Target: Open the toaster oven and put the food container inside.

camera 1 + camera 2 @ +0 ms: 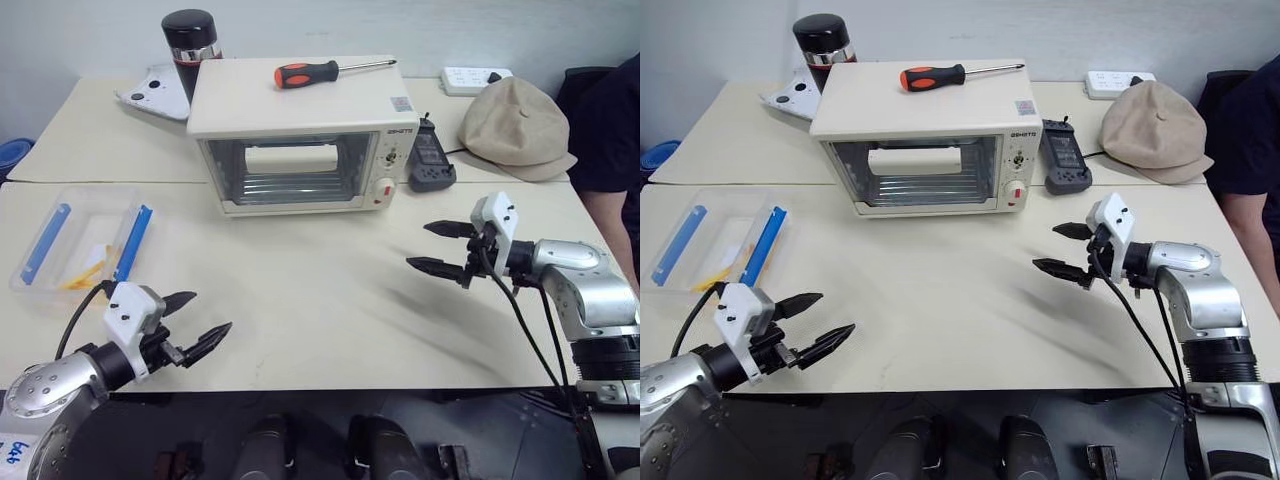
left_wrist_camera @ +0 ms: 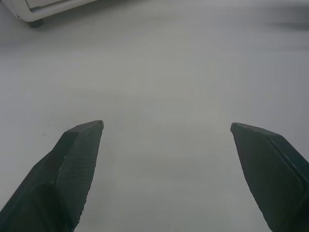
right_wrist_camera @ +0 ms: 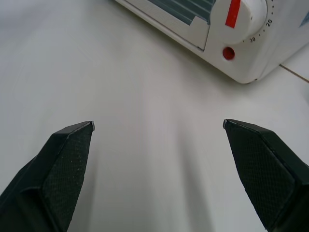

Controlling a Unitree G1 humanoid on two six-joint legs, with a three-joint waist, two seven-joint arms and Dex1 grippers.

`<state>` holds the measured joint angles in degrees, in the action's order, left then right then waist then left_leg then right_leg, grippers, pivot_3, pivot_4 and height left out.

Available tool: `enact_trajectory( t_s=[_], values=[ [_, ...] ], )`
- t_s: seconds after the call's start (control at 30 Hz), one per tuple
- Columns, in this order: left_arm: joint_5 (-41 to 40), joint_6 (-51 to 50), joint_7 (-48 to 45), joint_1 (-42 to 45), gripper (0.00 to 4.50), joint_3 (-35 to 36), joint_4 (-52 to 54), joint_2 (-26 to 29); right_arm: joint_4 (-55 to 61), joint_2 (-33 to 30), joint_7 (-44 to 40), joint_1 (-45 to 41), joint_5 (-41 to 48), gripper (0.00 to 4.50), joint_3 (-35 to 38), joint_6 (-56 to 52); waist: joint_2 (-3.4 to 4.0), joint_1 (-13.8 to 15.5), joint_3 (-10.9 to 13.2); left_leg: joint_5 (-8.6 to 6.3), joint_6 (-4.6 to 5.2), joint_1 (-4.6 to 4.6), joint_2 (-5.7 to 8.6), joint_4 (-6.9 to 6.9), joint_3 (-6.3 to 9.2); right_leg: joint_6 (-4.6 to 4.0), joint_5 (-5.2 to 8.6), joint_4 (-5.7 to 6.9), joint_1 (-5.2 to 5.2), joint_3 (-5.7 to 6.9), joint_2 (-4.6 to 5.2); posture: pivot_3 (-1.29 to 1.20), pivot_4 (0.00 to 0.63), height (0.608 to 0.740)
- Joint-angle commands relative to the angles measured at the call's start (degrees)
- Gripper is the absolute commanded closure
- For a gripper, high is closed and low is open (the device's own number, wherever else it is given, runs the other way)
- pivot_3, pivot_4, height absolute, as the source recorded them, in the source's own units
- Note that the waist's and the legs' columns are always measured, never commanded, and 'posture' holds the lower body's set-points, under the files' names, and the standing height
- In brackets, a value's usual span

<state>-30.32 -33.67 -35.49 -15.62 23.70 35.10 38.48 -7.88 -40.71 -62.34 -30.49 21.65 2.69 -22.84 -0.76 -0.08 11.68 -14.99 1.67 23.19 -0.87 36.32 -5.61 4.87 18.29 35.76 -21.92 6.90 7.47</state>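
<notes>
While the toaster oven [image 1: 300,140] sits with its glass door shut at the middle of the table [image 1: 330,300], both grippers hang over bare tabletop in front of it. The left gripper [image 1: 197,322] is down near the table's front edge on the left, fingers spread wide and nothing between them; in its wrist view just blank surface lies ahead, with a corner of the oven's base far off. The right gripper [image 1: 443,248] is out over the right side, jaws wide apart too and empty, pointing in toward the oven's lower right corner; its wrist view catches the red-marked knob [image 3: 236,12] and the small red light beneath it, well clear of the fingertips [image 3: 72,145].

And there's the food container [image 1: 82,240], resting on the left of the table close to the left edge, blue strips along its sides, yellow strips inside, apart from the left gripper and off to the oven's left.

Plenty of open surface between the two grippers and in front of the oven door. On the oven roof lies a screwdriver [image 1: 330,71]. Behind the oven stands a black flask [image 1: 190,45]; just beside its right wall, a dark handheld controller [image 1: 431,160], then a beige cap [image 1: 518,125] and a white power strip [image 1: 475,78] toward the back. A person's dark sleeve [image 1: 610,130] shows at the right edge.
</notes>
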Motion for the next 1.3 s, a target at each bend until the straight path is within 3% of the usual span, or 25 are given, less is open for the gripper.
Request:
enact_trajectory(
  t_s=[0.03,0.4,0.57,0.77,0.93,1.1,1.3],
  values=[
    [1.98,1.61,0.62,0.12,0.0,-0.08,0.78,0.63,3.02,0.24,0.75,-0.45,1.16,0.02,1.14,-0.42,0.0,0.01,0.0,0.0,0.0,0.0,0.0,0.0,0.0,0.0,0.0,-0.01,0.0,0.0,0.0,0.0,0.15,0.74],
    [-4.73,-2.09,1.42,-1.11,0.0,2.92,3.24,-2.41,4.16,2.64,3.54,-1.76,4.57,0.02,1.82,-6.18,0.0,-0.1,0.0,0.01,0.01,-0.01,-0.01,0.0,0.01,0.0,0.0,0.03,0.0,0.0,0.0,0.0,0.15,0.74],
    [-13.46,-6.49,4.64,4.9,0.0,5.38,3.29,-2.68,4.97,8.43,6.53,-5.67,8.13,0.02,1.65,-9.62,0.0,-0.07,0.0,0.02,-0.01,-0.01,-0.01,0.01,0.03,0.0,0.0,0.07,-0.01,-0.01,0.0,0.0,0.15,0.74],
    [-26.89,-12.42,6.63,15.65,0.0,6.96,3.96,2.29,-1.17,17.82,8.52,-15.72,8.82,0.02,-0.25,-9.31,-0.01,-0.21,0.01,0.08,-0.04,0.0,0.0,0.04,0.04,0.0,0.0,0.19,-0.03,-0.01,-0.02,0.0,0.15,0.74],
    [-34.19,-14.72,8.18,22.15,0.0,9.68,2.06,8.05,-9.24,21.28,8.16,-21.66,5.51,0.02,-1.77,-4.7,-0.01,-0.32,0.01,0.1,-0.04,0.04,0.02,0.04,0.03,0.01,-0.01,0.25,-0.02,0.0,-0.06,0.0,0.15,0.74],
    [-34.26,-14.78,7.77,25.03,0.0,10.43,0.88,13.36,-12.87,23.55,4.92,-24.71,4.53,0.02,-3.31,-1.96,-0.01,-0.52,0.01,0.1,-0.04,0.06,0.03,0.01,0.01,0.02,-0.01,0.24,-0.04,0.0,-0.12,0.0,0.15,0.74],
    [-31.11,-12.64,7.84,26.52,0.0,9.2,-0.68,13.6,-8.12,23.08,-1.22,-22.42,6.74,0.02,-4.34,-2.92,-0.01,-1.3,0.01,0.11,-0.05,0.07,0.03,-0.04,0.01,0.02,-0.01,0.25,-0.05,-0.01,-0.13,0.0,0.15,0.74]
  ],
)
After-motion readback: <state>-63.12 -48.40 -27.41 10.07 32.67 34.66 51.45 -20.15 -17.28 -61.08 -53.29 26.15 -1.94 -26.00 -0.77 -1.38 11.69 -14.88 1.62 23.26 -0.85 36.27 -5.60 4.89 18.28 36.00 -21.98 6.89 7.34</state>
